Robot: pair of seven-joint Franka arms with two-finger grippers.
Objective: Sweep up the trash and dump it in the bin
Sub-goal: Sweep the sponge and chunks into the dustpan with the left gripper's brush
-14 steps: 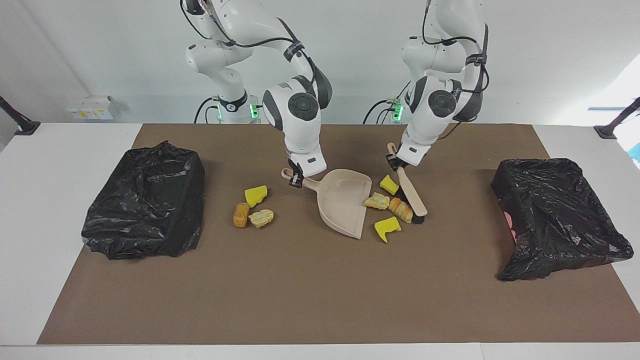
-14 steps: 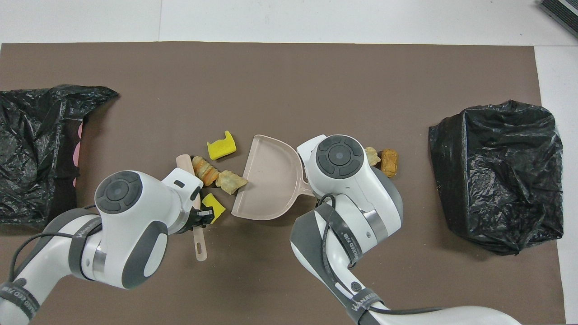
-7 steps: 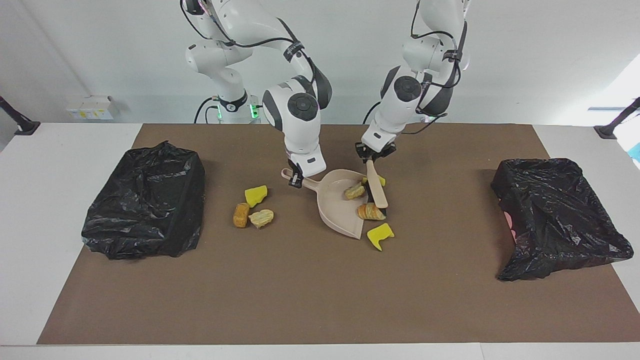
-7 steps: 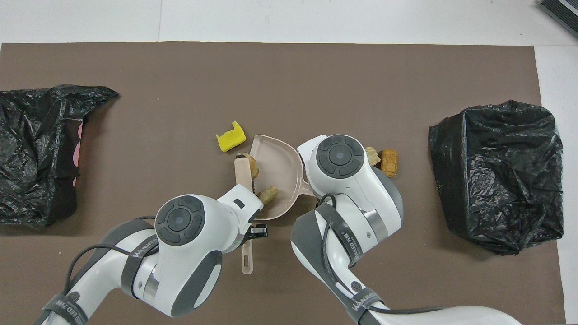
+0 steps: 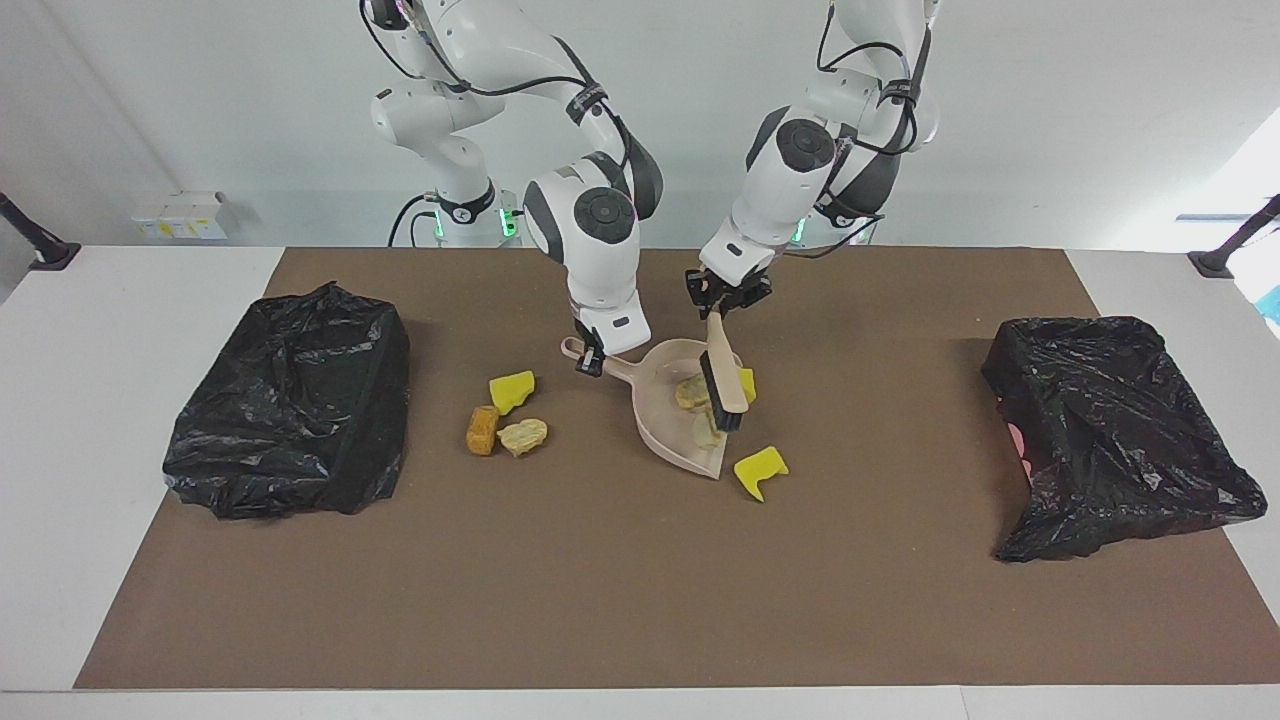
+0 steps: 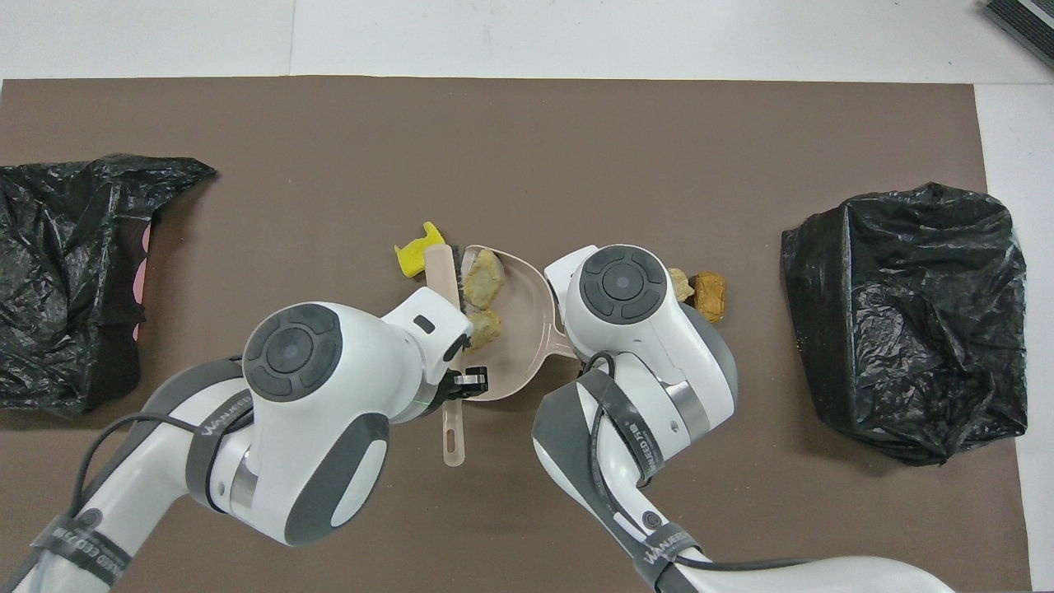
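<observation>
My right gripper point(image 5: 590, 358) is shut on the handle of the beige dustpan point(image 5: 668, 432), which rests on the mat. My left gripper point(image 5: 722, 297) is shut on the handle of the brush point(image 5: 722, 382), whose bristles hang above the pan's mouth. Two tan lumps point(image 5: 690, 392) point(image 6: 483, 280) lie in the pan. A yellow chunk point(image 5: 747, 385) sits at the pan's edge by the brush. Another yellow chunk point(image 5: 760, 470) lies on the mat just outside the pan. A yellow chunk point(image 5: 511, 390), an orange-brown lump point(image 5: 482, 430) and a tan lump point(image 5: 522, 436) lie toward the right arm's end.
Two bins lined with black bags stand on the brown mat, one at the right arm's end point(image 5: 290, 400) and one at the left arm's end point(image 5: 1110, 430). Both arms hang over the middle of the mat.
My left gripper swept the brush toward the dustpan. Two tan lumps went from the mat into the pan. The pan and right gripper stayed put.
</observation>
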